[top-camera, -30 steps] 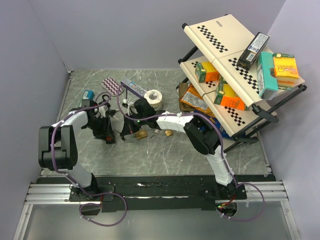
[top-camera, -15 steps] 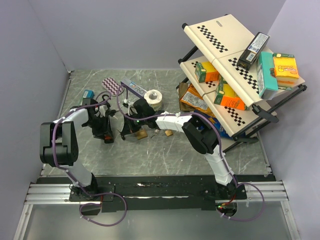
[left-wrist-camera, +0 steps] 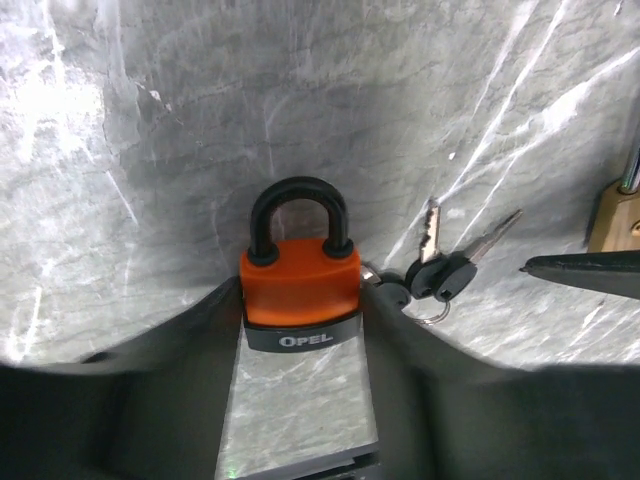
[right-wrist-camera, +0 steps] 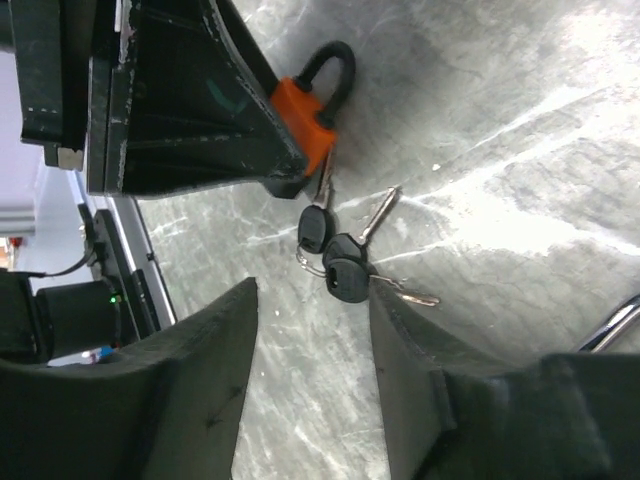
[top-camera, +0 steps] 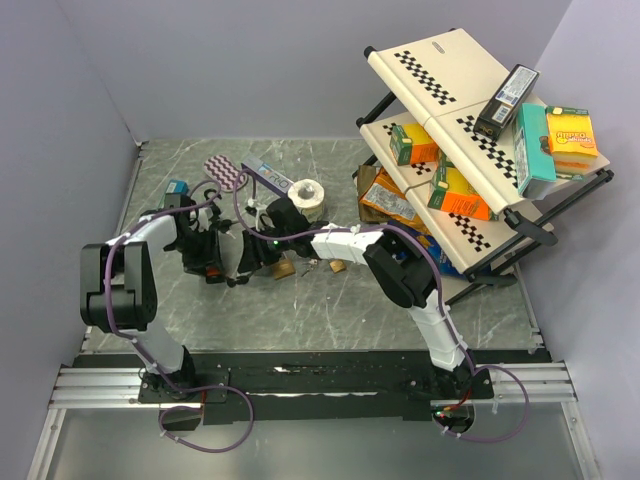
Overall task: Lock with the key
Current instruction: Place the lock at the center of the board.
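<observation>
An orange padlock (left-wrist-camera: pixel 299 285) with a black shackle and a black base marked OPEL lies on the marble table, and my left gripper (left-wrist-camera: pixel 300 300) is open around its body. The shackle is closed into the body. A bunch of black-headed keys (right-wrist-camera: pixel 340 265) lies on the table just right of the padlock (right-wrist-camera: pixel 305 120). One key's blade reaches up to the padlock's side; I cannot tell whether it sits in the keyhole. My right gripper (right-wrist-camera: pixel 312 295) is open just short of the keys, touching nothing. In the top view both grippers (top-camera: pixel 238 265) meet left of the table's centre.
A brass padlock (left-wrist-camera: pixel 615 215) lies right of the keys, with a second brass padlock (top-camera: pixel 337 266) further right. A tape roll (top-camera: pixel 308 195) and small packets (top-camera: pixel 225 172) lie behind. A tilted rack (top-camera: pixel 470 110) of boxes fills the right side.
My right gripper has opened and let go of the keys, which now rest on the table. The left gripper is open around the padlock and has barely moved.
</observation>
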{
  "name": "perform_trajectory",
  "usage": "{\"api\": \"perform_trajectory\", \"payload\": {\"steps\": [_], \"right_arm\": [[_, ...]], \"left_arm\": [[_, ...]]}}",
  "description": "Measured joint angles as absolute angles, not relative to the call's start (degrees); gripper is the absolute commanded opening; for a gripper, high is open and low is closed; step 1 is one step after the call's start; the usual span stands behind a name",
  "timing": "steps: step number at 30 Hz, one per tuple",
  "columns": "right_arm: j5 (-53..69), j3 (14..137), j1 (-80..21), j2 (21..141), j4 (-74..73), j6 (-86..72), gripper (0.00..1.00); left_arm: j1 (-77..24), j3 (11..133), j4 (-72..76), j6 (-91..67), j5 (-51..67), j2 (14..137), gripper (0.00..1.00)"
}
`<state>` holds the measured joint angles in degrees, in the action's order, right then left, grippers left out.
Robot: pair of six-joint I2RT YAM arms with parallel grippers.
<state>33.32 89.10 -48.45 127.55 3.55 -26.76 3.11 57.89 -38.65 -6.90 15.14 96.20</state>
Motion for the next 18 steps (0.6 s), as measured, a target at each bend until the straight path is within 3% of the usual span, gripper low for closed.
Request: {"api": "perform_trajectory", "payload": {"steps": [7,10,18], "right_arm": [[35.07,89.43,-48.21,126.69,2.85,-26.26,0.72],[35.81,89.43,-47.62,124.33,0.75,-24.56,0.79],[36.69,88.47,-43.72,110.93,-3.90,-17.21,0.87]], "left_arm": [[3.18,59.88,-39.83,-6.81,16.34,92.95,0.98],[3.49,62.37,-40.25,-6.74,16.40,89.45,0.96],[4.67,68.84,-36.60,-7.94,11.75,77.21,0.96]]}}
